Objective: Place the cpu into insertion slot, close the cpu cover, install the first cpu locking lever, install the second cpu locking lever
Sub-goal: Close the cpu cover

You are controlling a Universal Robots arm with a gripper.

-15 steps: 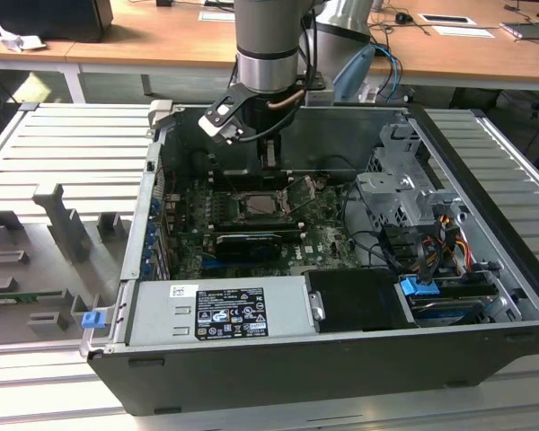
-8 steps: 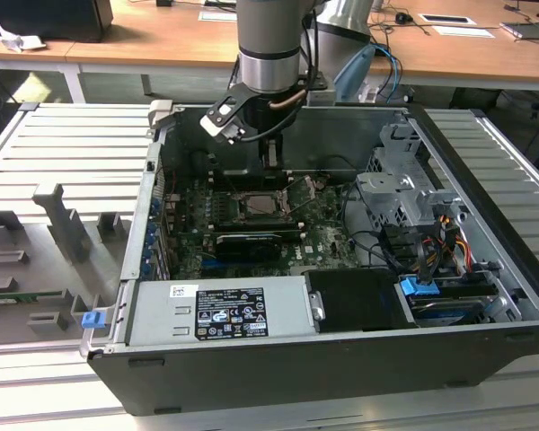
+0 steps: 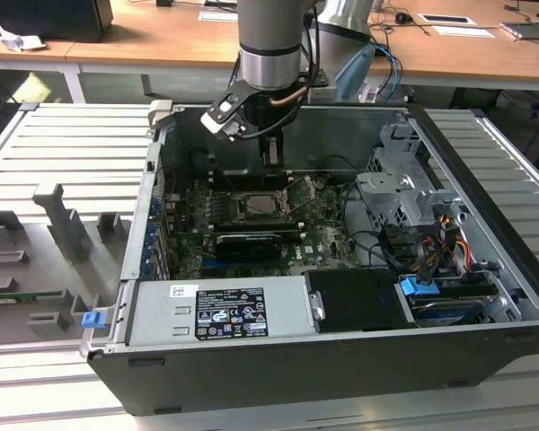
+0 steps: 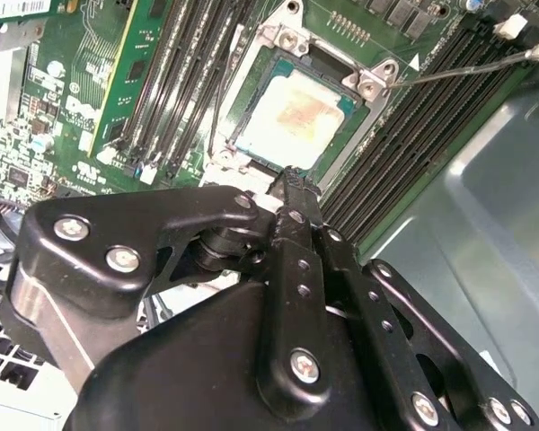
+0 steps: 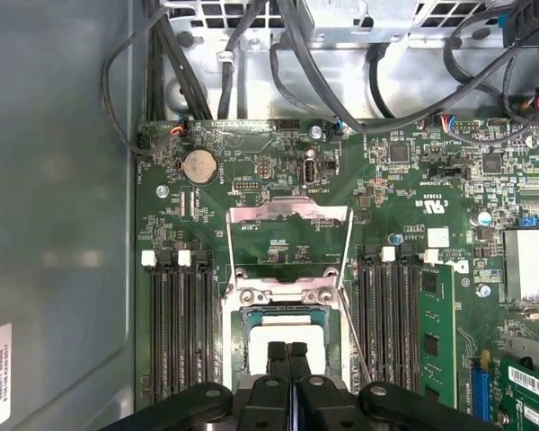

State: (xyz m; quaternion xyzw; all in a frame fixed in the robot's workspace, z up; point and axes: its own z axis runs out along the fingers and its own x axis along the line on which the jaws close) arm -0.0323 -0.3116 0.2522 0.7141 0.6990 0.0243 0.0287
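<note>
1. Gripper. The black linkage-type gripper [image 5: 288,348] on the grey arm is lowered into the open dark computer case [image 3: 341,368]. In the exterior view it hangs just above the socket area. The fingers [image 5: 278,361] are pressed together tip to tip w/ nothing betw. them, i.e. closed and empty.

2. Chip. The small flat square tan-silver cpu [image 4: 292,121] is seated in the square, metal-and-black-rimmed insertion slot [image 4: 375,83] on the green motherboard [image 5: 404,193]. In the second wrist view the fingertips sit at the socket edge, just beside the chip's border. Contact w/ the chip cannot be told.

3. Cover. The thin silver square-frame cpu cover [image 5: 287,213] is tilted up at a slant from its hinge, away from the socket. Green board shows through its central window, so the chip is uncovered.

4. Lever. A thin metal rod lever [image 4: 467,68] runs out from a socket corner, slanting over the long black memory slots [image 5: 175,332] beside it.

5. Ref. items. A round silver coin cell [image 5: 198,166] lies beyond the cover. A grey power supply box [image 3: 225,305] sits at the case front.
</note>
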